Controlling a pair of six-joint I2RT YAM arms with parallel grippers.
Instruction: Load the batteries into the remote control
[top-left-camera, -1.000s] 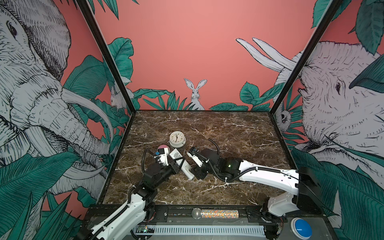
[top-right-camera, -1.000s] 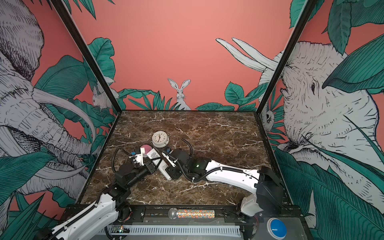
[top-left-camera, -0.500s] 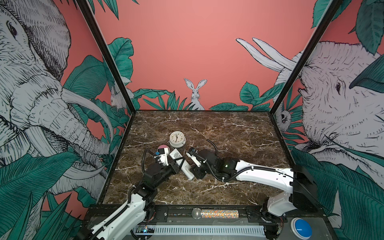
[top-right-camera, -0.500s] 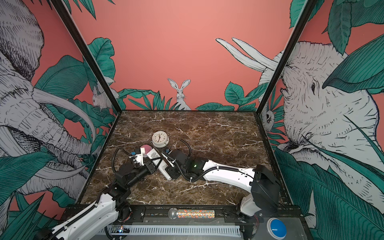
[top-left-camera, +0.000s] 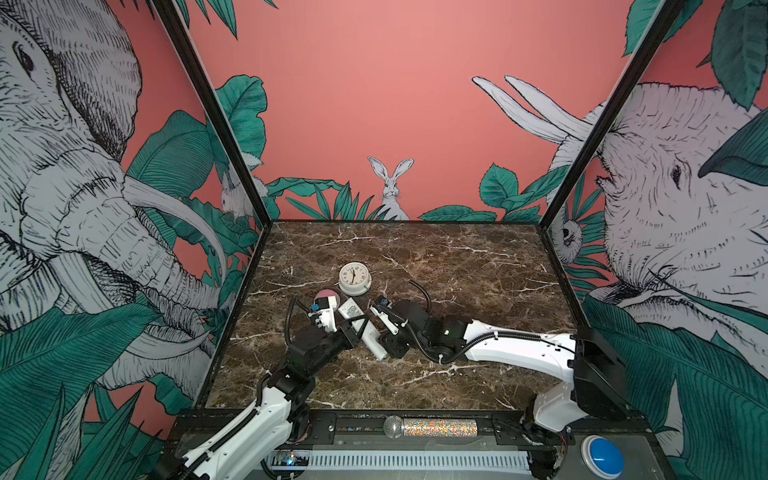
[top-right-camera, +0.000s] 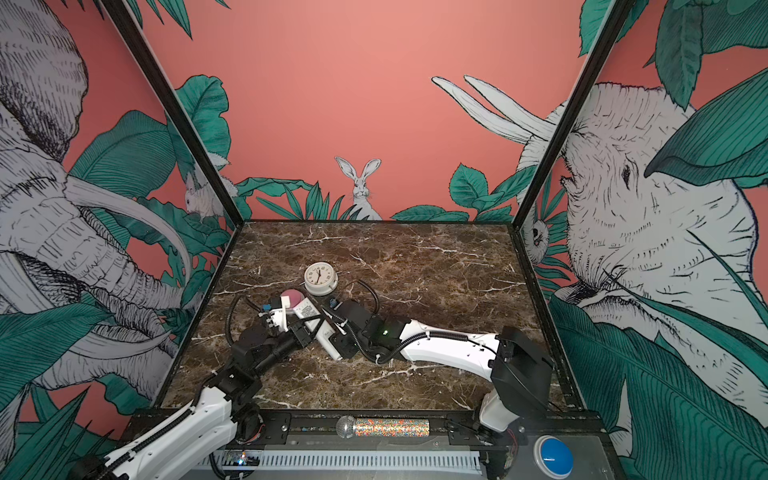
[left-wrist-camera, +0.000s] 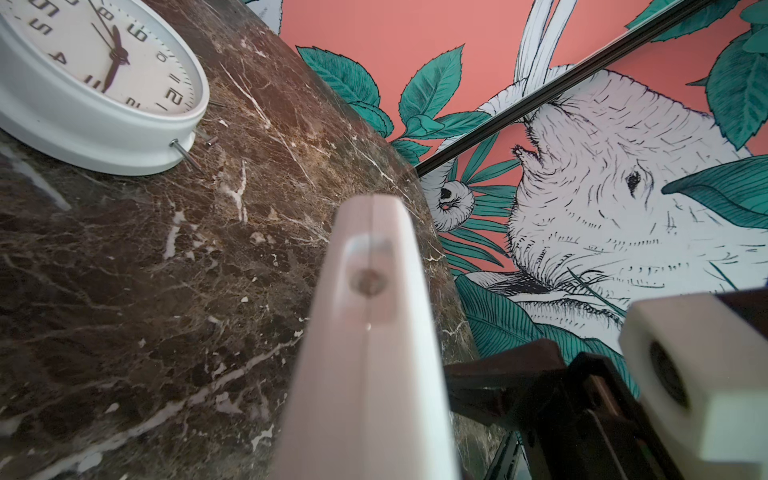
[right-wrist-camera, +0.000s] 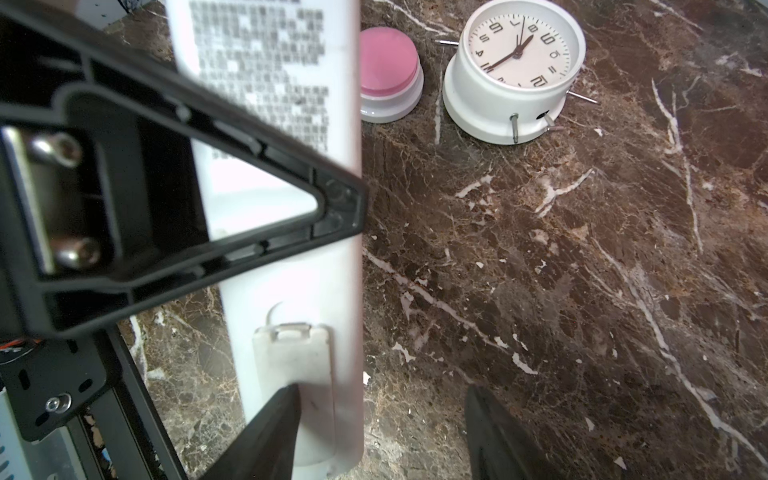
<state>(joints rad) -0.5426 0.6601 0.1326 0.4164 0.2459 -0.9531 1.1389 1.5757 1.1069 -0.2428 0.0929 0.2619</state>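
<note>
Right wrist view shows the right hand (right-wrist-camera: 380, 392) has crept a little closer to the remote's near end over the last second. Its jaws are apart, slightly narrower than before, and one fingertip (right-wrist-camera: 274, 415) now rests on the closed battery cover (right-wrist-camera: 293, 357). The left hand (top-left-camera: 353, 330) stays clamped across the remote control (right-wrist-camera: 282, 270), which is held back-up over the bench (right-wrist-camera: 582, 291). Opening the cover looks like the next step. No batteries show in any view. The remote's back label is too blurred to read. The clock (right-wrist-camera: 515, 54) shows plain numerals and no brand.
</note>
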